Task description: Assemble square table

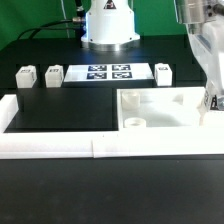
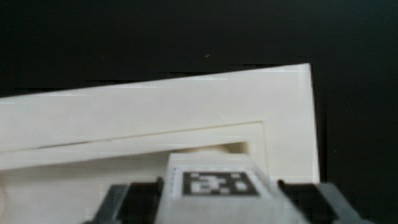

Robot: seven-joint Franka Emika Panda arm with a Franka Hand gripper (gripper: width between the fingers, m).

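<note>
The white square tabletop (image 1: 160, 108) lies flat against the low border wall, its raised rim up and a round corner socket (image 1: 133, 122) showing. My gripper (image 1: 211, 99) hangs over the tabletop's edge at the exterior view's right, shut on a white leg (image 2: 217, 182). In the wrist view the leg's black-and-white tag faces the camera between my two dark fingers (image 2: 125, 203), with the tabletop (image 2: 160, 115) just beyond it. Three more tagged legs stand on the black table: two (image 1: 26, 77) (image 1: 53, 75) at the exterior view's left and one (image 1: 163, 72) beside the marker board.
The marker board (image 1: 108, 72) lies in front of the robot base (image 1: 108, 25). The long white border wall (image 1: 60, 146) runs along the front and turns up at the exterior view's left (image 1: 10, 108).
</note>
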